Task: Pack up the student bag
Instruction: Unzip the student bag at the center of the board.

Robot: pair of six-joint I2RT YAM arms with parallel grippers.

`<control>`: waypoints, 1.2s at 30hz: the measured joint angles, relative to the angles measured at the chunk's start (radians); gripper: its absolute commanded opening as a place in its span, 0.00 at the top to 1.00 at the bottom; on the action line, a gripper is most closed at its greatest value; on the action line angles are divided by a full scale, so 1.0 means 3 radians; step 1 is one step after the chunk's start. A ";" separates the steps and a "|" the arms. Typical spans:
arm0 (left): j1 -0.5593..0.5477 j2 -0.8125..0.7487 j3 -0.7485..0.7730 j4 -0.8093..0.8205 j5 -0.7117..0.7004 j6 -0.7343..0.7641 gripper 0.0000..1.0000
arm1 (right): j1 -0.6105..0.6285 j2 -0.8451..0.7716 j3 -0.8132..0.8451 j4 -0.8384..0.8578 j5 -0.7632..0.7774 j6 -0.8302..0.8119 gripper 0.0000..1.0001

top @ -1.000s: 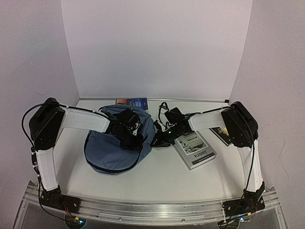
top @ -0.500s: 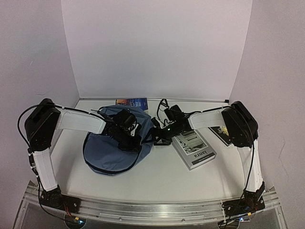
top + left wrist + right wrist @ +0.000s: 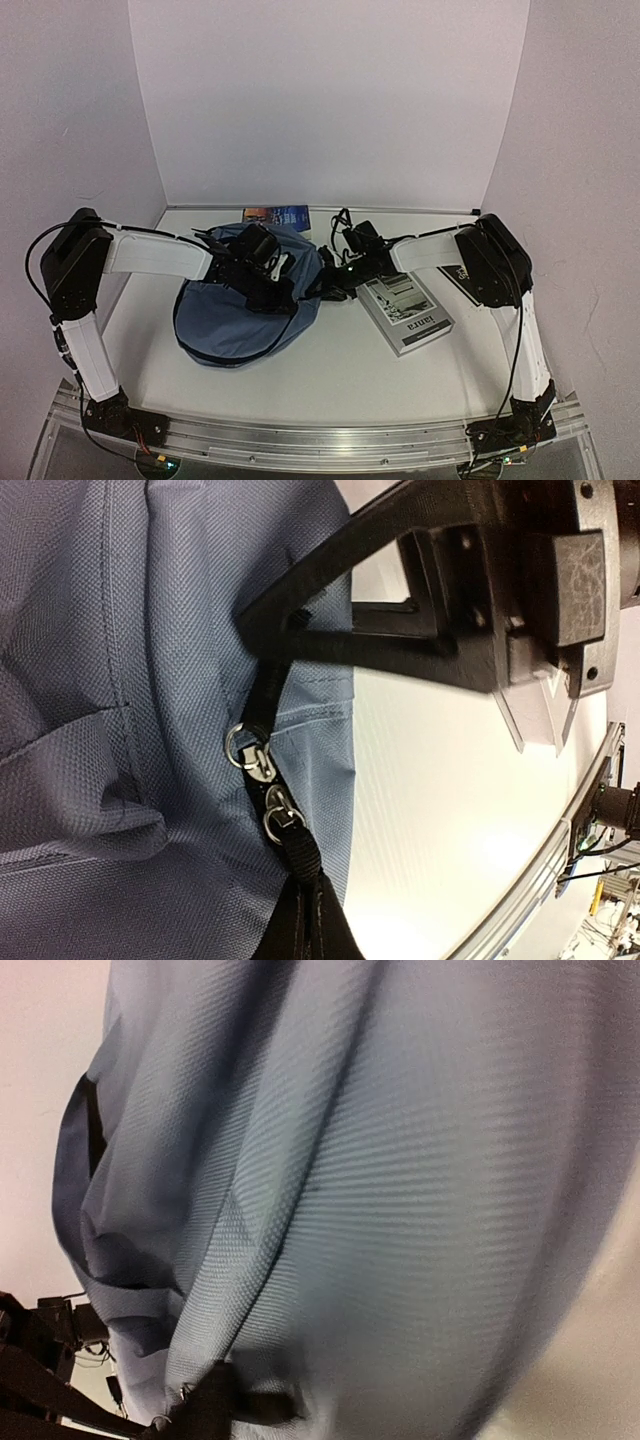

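The student bag [image 3: 225, 315], slate-blue and soft, lies left of the table's middle. My left gripper [image 3: 268, 290] rests on its right part, shut on a black zipper pull strap [image 3: 300, 855] just below two metal zipper rings [image 3: 247, 748]. My right gripper [image 3: 322, 285] reaches in from the right, and its dark fingers [image 3: 400, 610] meet the bag's edge. In the right wrist view, blurred blue fabric [image 3: 380, 1190] fills the picture, and its folds draw toward a dark finger [image 3: 215, 1405] at the bottom. The jaws are closing on the fabric.
A grey book [image 3: 408, 312] lies flat right of the bag, under the right forearm. A dark book [image 3: 462, 280] lies at the far right, partly hidden by that arm. A blue book [image 3: 280, 214] lies behind the bag by the back wall.
The right gripper moved slightly left at the bag's right edge. The left arm drew back to the left and the bag shifted slightly left with it.
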 measured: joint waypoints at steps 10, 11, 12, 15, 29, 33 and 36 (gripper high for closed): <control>0.0005 -0.0165 -0.0174 0.0043 -0.0045 -0.0089 1.00 | -0.0036 0.0000 0.0000 0.0029 -0.0083 0.0105 1.00; -0.0002 -0.0216 -0.0216 0.0019 -0.0030 -0.0105 1.00 | -0.0047 0.0000 -0.0001 0.0028 -0.0052 0.0105 1.00; -0.0014 -0.0265 -0.0256 -0.0010 -0.0008 -0.0124 1.00 | -0.0063 0.0000 -0.0002 0.0027 -0.0032 0.0105 1.00; -0.0068 -0.0387 -0.0361 -0.0059 0.0033 -0.0142 1.00 | -0.0129 0.0000 -0.0003 0.0025 -0.0017 0.0102 1.00; -0.0147 -0.0587 -0.0689 -0.0062 0.0089 -0.0225 1.00 | -0.0228 0.0026 0.0244 -0.0151 0.0062 0.0043 0.41; -0.0149 -0.0579 -0.0681 -0.0070 0.0089 -0.0224 1.00 | -0.0358 0.0016 0.0334 -0.0108 0.0085 0.0062 0.12; -0.0154 -0.0490 -0.0571 -0.0070 0.0089 -0.0223 1.00 | -0.0436 -0.0086 0.0243 -0.0083 0.0093 0.0077 0.02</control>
